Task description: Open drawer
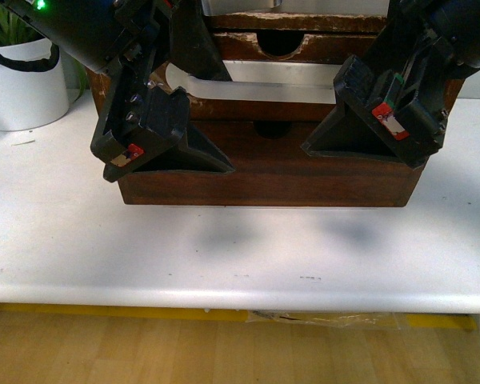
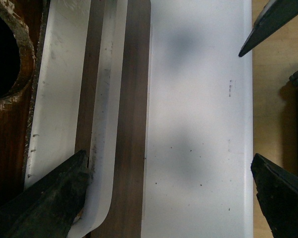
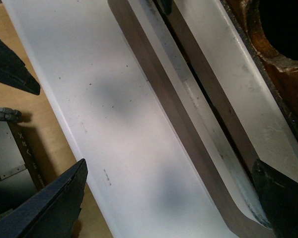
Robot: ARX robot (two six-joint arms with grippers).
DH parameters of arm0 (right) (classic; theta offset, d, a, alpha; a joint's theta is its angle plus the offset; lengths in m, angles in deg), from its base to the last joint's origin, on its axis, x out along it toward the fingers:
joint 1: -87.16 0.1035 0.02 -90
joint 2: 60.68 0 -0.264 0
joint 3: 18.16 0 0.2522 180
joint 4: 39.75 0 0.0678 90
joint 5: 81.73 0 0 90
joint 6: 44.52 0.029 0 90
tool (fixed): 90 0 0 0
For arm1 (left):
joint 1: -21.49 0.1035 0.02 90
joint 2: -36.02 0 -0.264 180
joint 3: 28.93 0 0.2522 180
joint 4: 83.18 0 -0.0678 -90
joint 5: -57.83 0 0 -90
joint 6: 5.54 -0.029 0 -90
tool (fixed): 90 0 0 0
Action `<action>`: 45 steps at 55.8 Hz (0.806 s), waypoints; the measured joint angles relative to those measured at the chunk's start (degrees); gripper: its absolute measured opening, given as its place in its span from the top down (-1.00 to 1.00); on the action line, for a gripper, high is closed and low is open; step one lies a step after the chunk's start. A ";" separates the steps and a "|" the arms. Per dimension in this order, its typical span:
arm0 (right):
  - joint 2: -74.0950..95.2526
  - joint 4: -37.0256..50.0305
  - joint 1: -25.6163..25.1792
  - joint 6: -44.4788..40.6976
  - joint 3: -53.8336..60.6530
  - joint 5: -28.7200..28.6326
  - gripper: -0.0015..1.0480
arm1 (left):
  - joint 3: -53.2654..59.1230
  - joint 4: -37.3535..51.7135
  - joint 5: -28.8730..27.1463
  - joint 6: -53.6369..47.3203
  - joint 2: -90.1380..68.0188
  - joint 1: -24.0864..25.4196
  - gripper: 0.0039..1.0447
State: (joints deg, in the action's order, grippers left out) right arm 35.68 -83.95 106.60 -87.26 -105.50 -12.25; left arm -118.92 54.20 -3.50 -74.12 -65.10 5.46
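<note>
Here we find the drawer [image 1: 320, 48], contents hidden; left gripper [image 2: 169, 156] and right gripper [image 3: 170, 162] hang before its white handle [image 1: 264, 86], jaws spread wide

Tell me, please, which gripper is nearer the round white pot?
Left. The left gripper hangs right of the round white pot; the right gripper is much farther right.

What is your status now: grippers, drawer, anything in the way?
Left gripper and right gripper: jaws wide open at the white handle. Drawer not gripped yet, no pull-out visible. No obstacle seen in front.
</note>
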 joint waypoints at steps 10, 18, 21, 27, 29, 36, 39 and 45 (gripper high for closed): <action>-0.22 -3.41 0.02 -2.40 -0.92 -1.70 -0.83 | -0.72 -3.37 0.13 -1.95 0.02 0.02 -0.89; -0.87 -5.57 0.20 -3.91 -1.01 -2.32 -0.83 | -0.76 -5.92 0.26 -3.69 0.68 0.00 -0.89; -1.11 -6.21 0.28 -4.24 -0.92 -2.43 -0.83 | -0.74 -6.93 0.24 -4.28 0.98 -0.09 -0.89; -1.42 -6.84 0.42 -5.31 -0.72 -2.16 -0.83 | -0.74 -8.28 0.20 -5.53 1.49 -0.20 -0.89; -1.49 -6.88 0.44 -5.53 -0.63 -2.14 -0.83 | -0.70 -8.28 0.20 -5.70 1.55 -0.22 -0.89; -1.62 -6.93 0.55 -6.05 -0.31 -2.14 -0.83 | -0.68 -9.05 0.20 -6.21 1.84 -0.35 -0.89; -1.66 -6.93 0.61 -6.16 -0.09 -2.12 -0.83 | -0.63 -9.53 0.22 -6.32 2.01 -0.48 -0.89; -1.62 -5.92 0.70 -6.05 0.52 -1.40 -0.83 | 0.09 -9.16 0.13 -6.27 2.54 -0.72 -0.89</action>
State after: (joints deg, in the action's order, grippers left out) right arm 34.06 -89.87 107.30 -93.32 -104.98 -13.64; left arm -118.83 45.04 -3.37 -80.39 -62.57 4.74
